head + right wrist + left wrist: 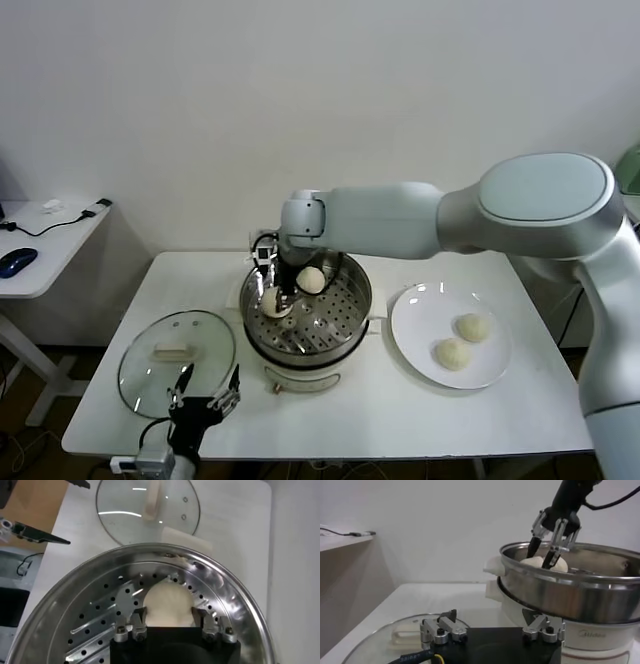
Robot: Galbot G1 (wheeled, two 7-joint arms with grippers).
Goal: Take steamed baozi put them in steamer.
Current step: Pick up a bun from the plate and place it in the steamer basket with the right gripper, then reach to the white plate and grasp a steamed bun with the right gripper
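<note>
Right gripper (169,622) in steamer (350,325), jaws parted astride bun (168,605), grip unclear; lift straight up. Left gripper (207,392) open beside lid (150,370).

Four buns: two in the steamer (345,318), one (311,280) at the back and one (275,303) at its left side, and two on the plate (420,345), (472,327) and (452,353). One steamer, one plate, one glass lid (150,380).
</note>
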